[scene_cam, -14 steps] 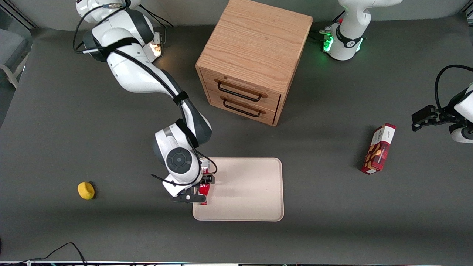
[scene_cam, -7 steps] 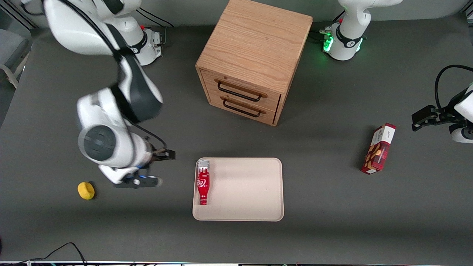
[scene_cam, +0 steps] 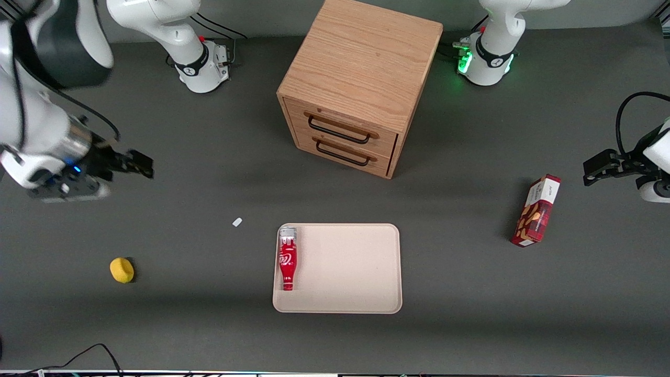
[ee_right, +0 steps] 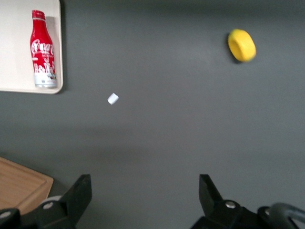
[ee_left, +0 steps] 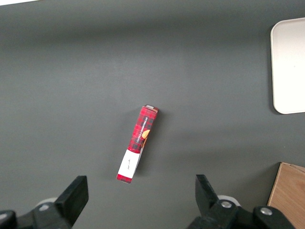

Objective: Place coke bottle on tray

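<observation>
Coke bottle (scene_cam: 288, 257) lies flat on the tray (scene_cam: 356, 272), my gripper (scene_cam: 137, 164) hangs well clear, fingers spread and empty, so I reckon nothing's left but parking.

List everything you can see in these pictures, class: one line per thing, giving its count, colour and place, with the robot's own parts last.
bottle: one, red with white script, lying on the tray along its edge toward the working arm's end.
tray: one, cream-beige, on the table in front of the cabinet's drawers.
cabinet: one, light wood with two dark-handled drawers, farther from the front camera than the tray.
snack box: one, red and white, toward the parked arm's end.
yellow object: one, small and rounded, toward the working arm's end.
white scrap: one, tiny, on the table between tray and yellow object.
table: one, dark grey.
end effectors: two, black, open and empty, one raised toward the working arm's end, one at the parked arm's end.
</observation>
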Motion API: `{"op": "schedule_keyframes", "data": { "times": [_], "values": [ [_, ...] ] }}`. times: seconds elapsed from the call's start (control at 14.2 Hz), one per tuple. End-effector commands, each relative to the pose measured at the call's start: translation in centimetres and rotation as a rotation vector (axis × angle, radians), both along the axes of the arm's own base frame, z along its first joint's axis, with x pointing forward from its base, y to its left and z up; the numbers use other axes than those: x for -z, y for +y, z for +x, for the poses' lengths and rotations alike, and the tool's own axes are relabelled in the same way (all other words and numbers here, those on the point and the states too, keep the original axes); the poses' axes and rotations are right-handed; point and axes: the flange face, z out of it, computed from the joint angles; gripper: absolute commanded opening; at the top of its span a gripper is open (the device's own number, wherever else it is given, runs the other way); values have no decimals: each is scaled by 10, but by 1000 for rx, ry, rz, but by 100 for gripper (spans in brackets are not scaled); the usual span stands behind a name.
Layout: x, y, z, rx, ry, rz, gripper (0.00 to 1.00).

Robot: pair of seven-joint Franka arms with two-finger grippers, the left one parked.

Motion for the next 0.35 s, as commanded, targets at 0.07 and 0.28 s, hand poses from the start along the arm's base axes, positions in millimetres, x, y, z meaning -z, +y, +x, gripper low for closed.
{"op": "schedule_keyframes", "data": {
  "times": [0.07, 0.28],
  "values": [
    [-11, -9, -30, 12, -16, 34, 100],
    [-12, -19, -28, 32, -19, 32, 100]
  ]
}}
